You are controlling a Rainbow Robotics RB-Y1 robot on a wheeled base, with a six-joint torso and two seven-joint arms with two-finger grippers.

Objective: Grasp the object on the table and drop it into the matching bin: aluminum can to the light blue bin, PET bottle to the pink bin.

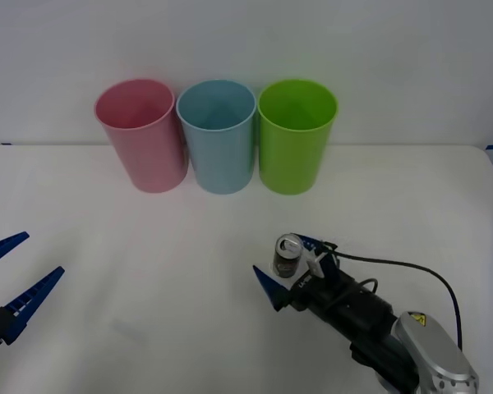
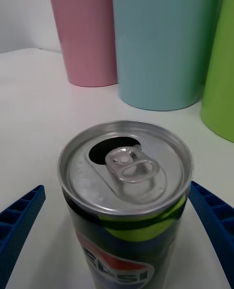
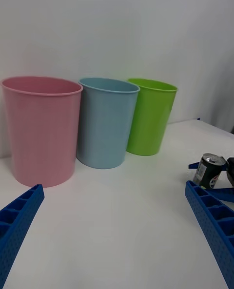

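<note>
Right arm: silver link, yellow warning sticker, black cable; blue ribbed fingers.

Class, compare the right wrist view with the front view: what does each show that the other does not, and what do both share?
Right wrist view alone: the aluminum can with its top opened and the label's lettering, right gripper fingers open either side.

Front view alone: the left gripper, open, apart at the table's left edge.

Both: the pink bin, light blue bin, green bin.

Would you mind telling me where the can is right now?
In the front view the can stands upright on the table's right side, between the open right claw's fingers, nearer than the green bin.
</note>
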